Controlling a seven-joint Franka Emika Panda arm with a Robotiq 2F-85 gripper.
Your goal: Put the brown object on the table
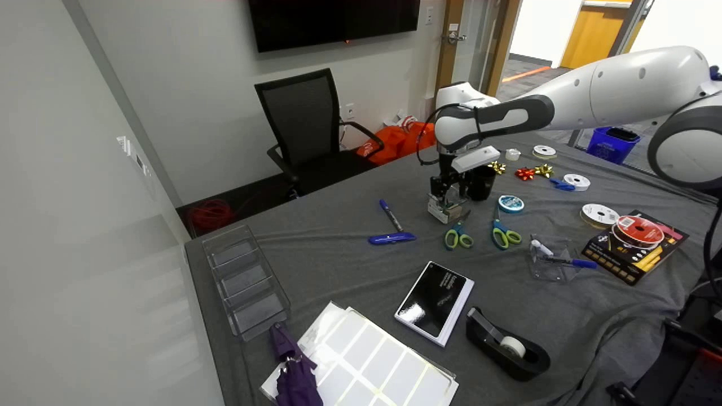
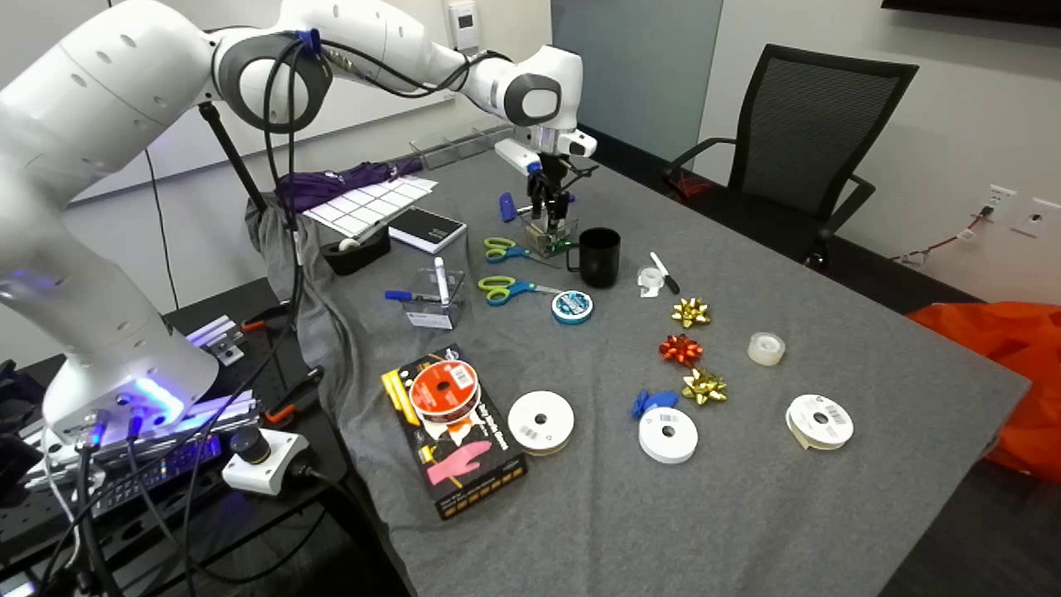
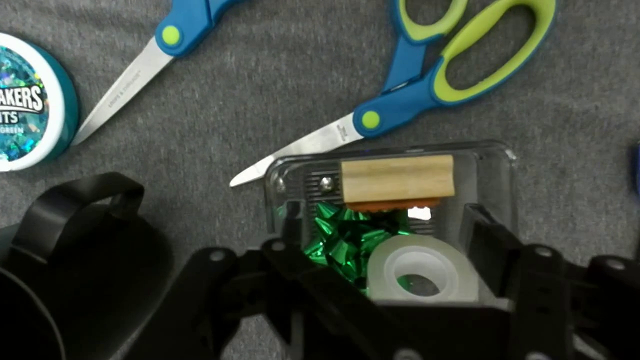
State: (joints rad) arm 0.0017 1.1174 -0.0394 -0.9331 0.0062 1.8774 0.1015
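Observation:
The brown object is a small light-brown wooden block with an orange-brown underside. It lies inside a clear container, against the wall at the top of the wrist view. The container stands on the dark grey cloth-covered table and also shows in an exterior view. My gripper is open and points down at the container, its fingers spread wide with nothing held. The block lies between and slightly beyond the fingertips. Both exterior views show the gripper low over the container; how deep the fingertips reach is unclear.
A green bow and a clear tape roll share the container. A black mug stands close beside the gripper. Scissors, more scissors and a glitter tub lie nearby. A blue marker lies on the container's far side.

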